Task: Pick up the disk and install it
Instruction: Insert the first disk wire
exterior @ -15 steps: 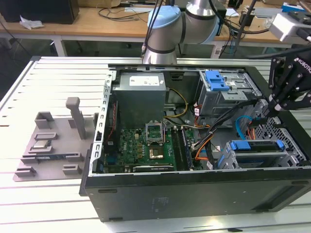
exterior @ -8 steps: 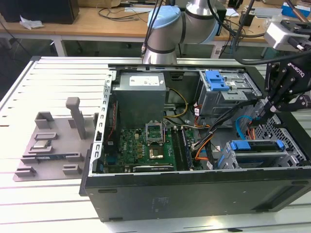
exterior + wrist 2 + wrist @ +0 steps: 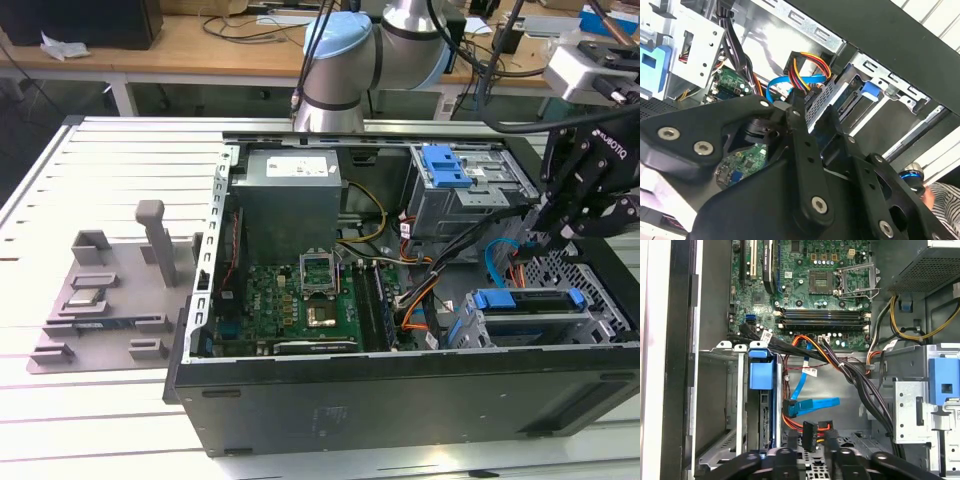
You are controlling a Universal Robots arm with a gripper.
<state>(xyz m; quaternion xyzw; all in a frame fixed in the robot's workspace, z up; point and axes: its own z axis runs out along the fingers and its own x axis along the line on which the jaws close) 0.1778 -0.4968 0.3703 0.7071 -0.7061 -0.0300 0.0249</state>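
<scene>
Exterior view: disk [image 3: 528, 303], blue-railed, seated edge-on and mostly hidden in the computer case's [image 3: 400, 395] lower-right drive cage; gripper [image 3: 560, 232] above it at right, jaws' spacing indeterminable, fingertips obscured.

The exterior view looks down at an angle from in front of the open computer case [image 3: 400, 300], far enough back that you see the whole case, the counter [image 3: 100, 420] and the arm [image 3: 350, 60] behind it. The first wrist view looks straight down past the jaws onto the motherboard [image 3: 810, 290] and drive cage [image 3: 740, 405]. The second wrist view sits close behind the jaws, facing across the cage. All three views share the orange-and-blue cable bundle [image 3: 810, 410] beside the jaws.
</scene>
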